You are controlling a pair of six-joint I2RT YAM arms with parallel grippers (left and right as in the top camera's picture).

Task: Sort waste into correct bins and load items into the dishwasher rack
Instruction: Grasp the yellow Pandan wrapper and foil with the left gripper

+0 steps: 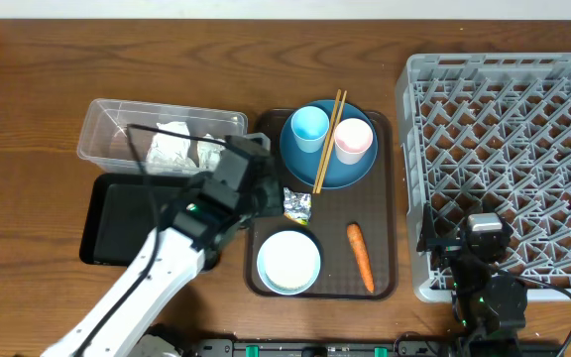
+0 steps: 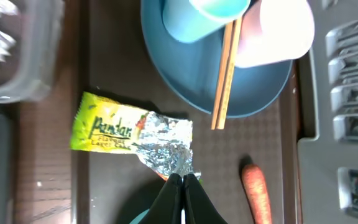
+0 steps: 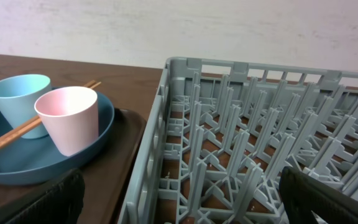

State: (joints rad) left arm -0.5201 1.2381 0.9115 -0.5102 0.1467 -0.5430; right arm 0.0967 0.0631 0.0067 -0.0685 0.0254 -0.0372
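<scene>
The yellow-green snack packet (image 2: 110, 127) lies on the brown tray (image 1: 383, 238), its torn foil end toward my left gripper (image 2: 183, 179), which is shut and empty above the packet. It also shows in the overhead view (image 1: 297, 205). The dark-blue plate (image 1: 350, 171) holds the light-blue cup (image 1: 309, 127), the pink cup (image 1: 353, 140) and the chopsticks (image 1: 327, 139). The bowl (image 1: 288, 262) and the carrot (image 1: 360, 256) lie on the tray's near part. The napkin (image 1: 176, 149) is in the clear tub (image 1: 102, 119). My right gripper (image 3: 185, 199) is open over the rack's (image 1: 509, 129) near left edge.
The black tray (image 1: 117, 218) lies in front of the clear tub, under my left arm. The rack fills the right side of the table. The carrot (image 2: 257, 190) lies just right of my left fingers.
</scene>
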